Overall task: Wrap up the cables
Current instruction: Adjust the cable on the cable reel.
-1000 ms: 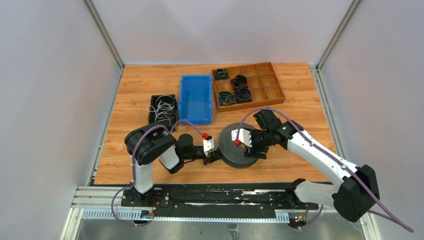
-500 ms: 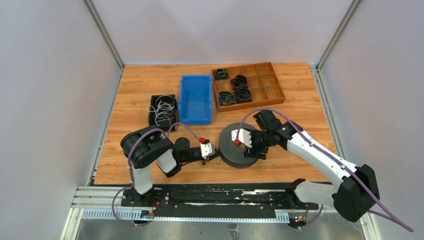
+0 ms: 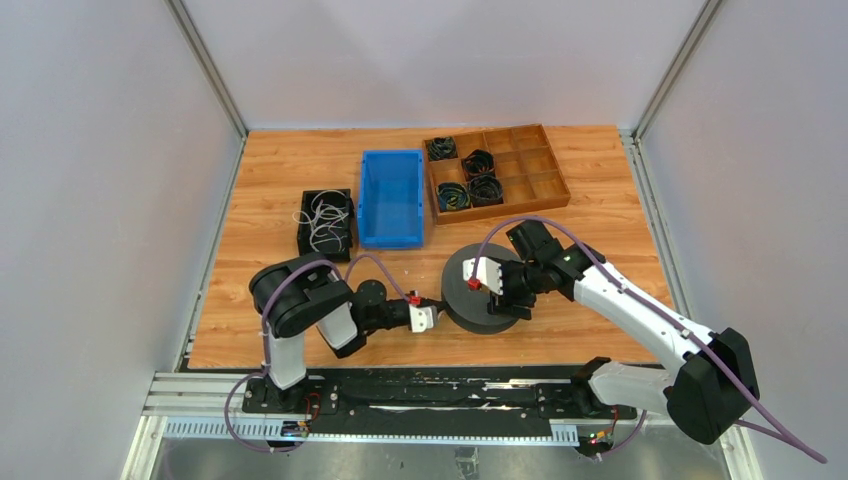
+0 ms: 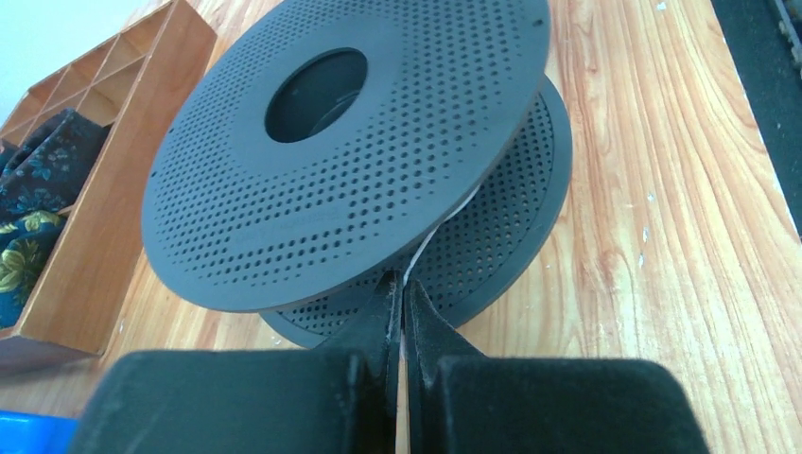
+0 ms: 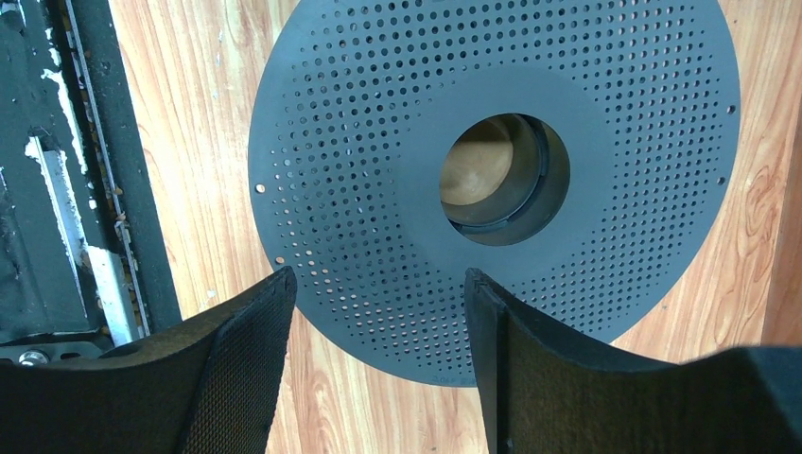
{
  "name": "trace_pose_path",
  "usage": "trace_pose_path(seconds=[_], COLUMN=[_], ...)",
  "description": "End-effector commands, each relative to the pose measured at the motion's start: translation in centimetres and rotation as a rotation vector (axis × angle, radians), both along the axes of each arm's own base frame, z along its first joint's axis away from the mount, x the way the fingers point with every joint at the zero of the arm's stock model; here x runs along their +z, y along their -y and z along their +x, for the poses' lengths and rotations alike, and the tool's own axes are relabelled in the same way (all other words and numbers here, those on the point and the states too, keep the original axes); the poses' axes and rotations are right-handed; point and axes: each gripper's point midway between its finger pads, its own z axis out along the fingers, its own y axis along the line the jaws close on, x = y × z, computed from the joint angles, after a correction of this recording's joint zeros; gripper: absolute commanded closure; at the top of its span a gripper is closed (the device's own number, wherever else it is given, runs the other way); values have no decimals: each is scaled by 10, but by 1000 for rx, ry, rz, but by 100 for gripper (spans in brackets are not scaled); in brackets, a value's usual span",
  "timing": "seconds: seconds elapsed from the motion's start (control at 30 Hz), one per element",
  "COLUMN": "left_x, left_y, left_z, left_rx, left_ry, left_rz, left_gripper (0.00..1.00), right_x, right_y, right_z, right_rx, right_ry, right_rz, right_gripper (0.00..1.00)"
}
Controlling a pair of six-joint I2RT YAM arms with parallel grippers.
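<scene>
Currently my left claw (image 4: pixel 402 288) is pinched fully shut at the left edge of the spool (image 4: pixel 444 123), its two black fingertips pressed together on a cable strand (image 4: pixel 414 265). That strand is hair-thin and pale. Its long axis runs in a straight line out from between my fingertips, up and slightly to the right. It enters the slot between the spool's upper and lower perforated flanges and passes out of sight under the upper one. The spool lies flat on the bench (image 3: pixel 280 160) with its hub hole facing up.

My right claw (image 5: pixel 378 279) hangs over the spool from its right side, jaws wide apart and holding nothing. From its own camera, the near rim of the top flange shows in the gap between the two padded fingers (image 5: pixel 236 369). Whether the pads touch that flange I cannot tell.

The loose cables (image 3: pixel 325 215) are a tangle of whitish loops pointing no single way. They lie in a black tray (image 3: pixel 303 238) well to the left of the spool and beyond it. A blue bin (image 3: pixel 391 195) stands just beside that tray, on the side nearer the spool. Straight beyond the spool is a wooden divided tray (image 3: pixel 545 185) with small black coils (image 3: pixel 486 188) in its left-hand compartments.
</scene>
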Motion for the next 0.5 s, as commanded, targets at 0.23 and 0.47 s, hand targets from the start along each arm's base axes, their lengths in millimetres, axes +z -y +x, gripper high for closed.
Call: trace_pose_path(seconds=[0.23, 0.47], left_x=[-12, -10], left_y=[19, 22], left_z=[-2, 12], left_rx=[37, 166], left_ry=[180, 191], left_rz=[63, 68], left_gripper=[100, 100], right_x=[-7, -12], right_y=[2, 4], right_z=[-6, -10], right_rx=[-30, -33], right_ry=[-50, -63], right_rz=[2, -1], right_gripper=[35, 35])
